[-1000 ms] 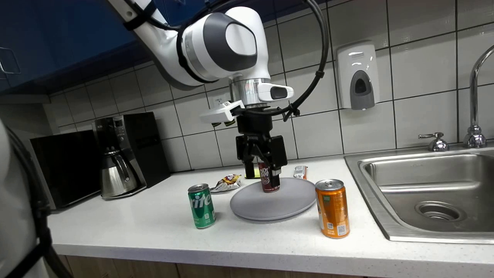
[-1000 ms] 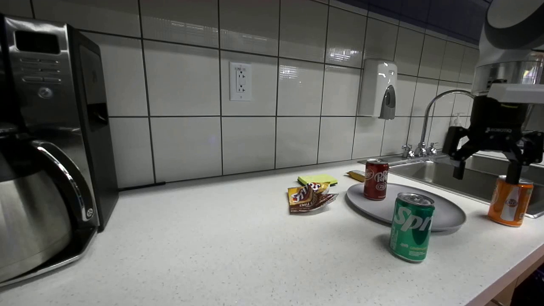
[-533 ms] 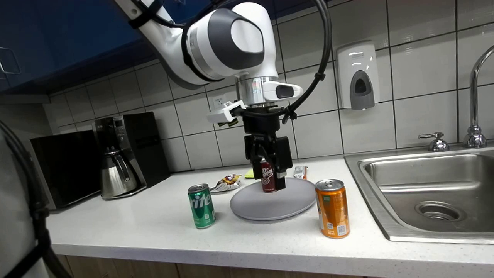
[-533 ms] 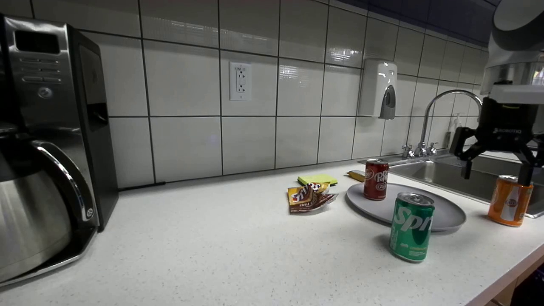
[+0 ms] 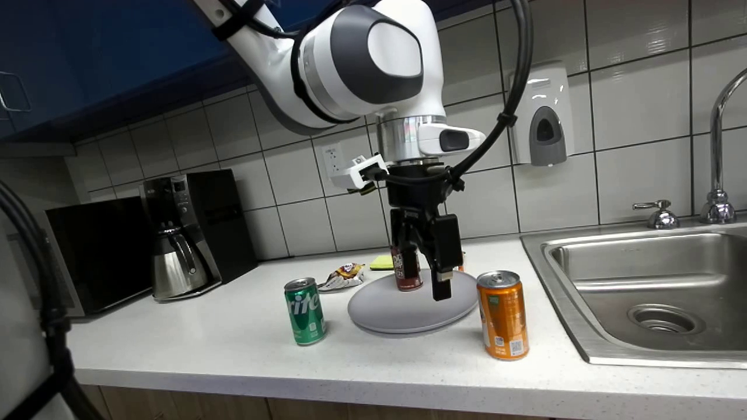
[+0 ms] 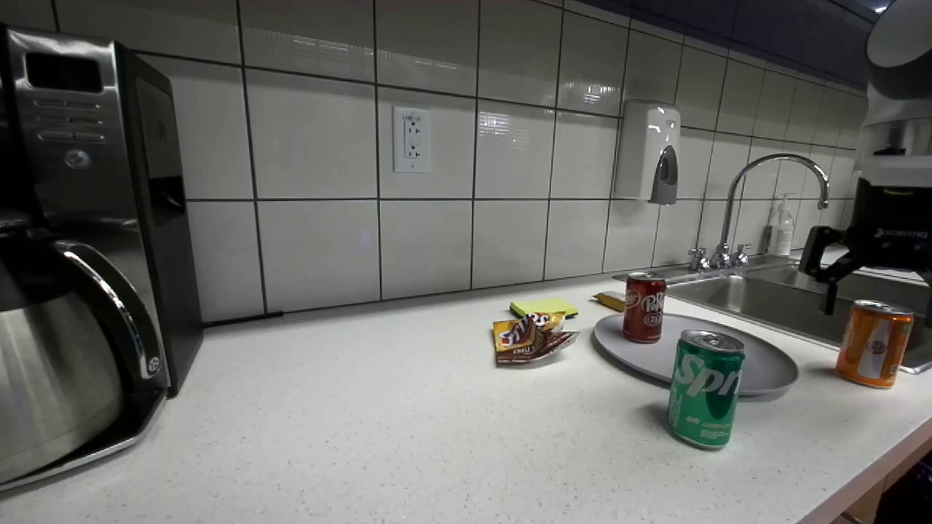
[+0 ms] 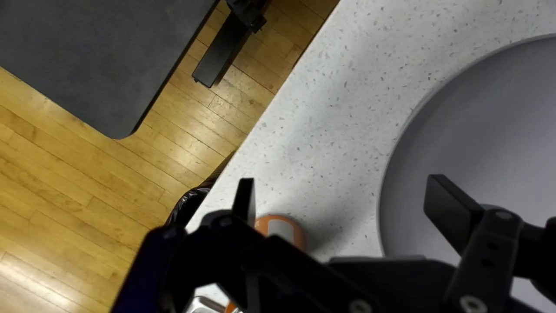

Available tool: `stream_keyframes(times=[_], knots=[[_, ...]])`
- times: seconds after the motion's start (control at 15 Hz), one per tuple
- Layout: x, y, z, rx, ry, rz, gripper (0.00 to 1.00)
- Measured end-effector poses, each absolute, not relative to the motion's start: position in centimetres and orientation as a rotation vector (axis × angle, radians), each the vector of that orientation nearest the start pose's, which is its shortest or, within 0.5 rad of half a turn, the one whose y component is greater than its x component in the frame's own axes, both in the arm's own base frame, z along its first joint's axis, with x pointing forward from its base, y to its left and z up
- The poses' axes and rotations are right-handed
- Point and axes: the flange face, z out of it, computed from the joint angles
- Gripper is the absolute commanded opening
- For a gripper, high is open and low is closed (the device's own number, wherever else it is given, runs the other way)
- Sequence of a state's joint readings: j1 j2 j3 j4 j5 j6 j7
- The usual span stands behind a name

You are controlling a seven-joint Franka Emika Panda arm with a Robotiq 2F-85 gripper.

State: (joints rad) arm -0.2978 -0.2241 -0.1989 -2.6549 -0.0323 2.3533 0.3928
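"What's on the wall (image 6: 426,244)?"
"A soap dispenser (image 6: 646,153) and an outlet (image 6: 412,140)."
"And the counter (image 6: 364,422)?"
"A sponge (image 6: 545,306), a crumpled bag (image 6: 526,339) (yellow and brown) near it, and a coffee maker (image 5: 219,233)."

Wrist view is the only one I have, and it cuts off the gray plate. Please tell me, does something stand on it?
Observer: Yes, a red Dr Pepper can stands upright on the gray plate.
Operator: Thank you. And is another can hidden from me?
Observer: A green Sprite can stands on the counter, apart from the gray plate.
Operator: And am I touching the counter?
Observer: No, the gripper hangs in the air above it.
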Motion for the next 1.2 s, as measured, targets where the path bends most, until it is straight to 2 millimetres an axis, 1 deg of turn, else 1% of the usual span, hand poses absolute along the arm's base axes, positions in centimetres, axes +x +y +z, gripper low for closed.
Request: stream_keyframes(times=[0.27,0.47,1.0,1.2], knots=[[34.8,-20.6,29.9,-2.815,1.347,0.151,1.00],[34.7,-21.6,29.3,-2.817,1.376,0.168,1.00],[37.1,-24.2,28.6,-2.837,1.409,0.175,1.00],[37.7,-25.0,28.2,-2.839,1.422,0.185,1.00]])
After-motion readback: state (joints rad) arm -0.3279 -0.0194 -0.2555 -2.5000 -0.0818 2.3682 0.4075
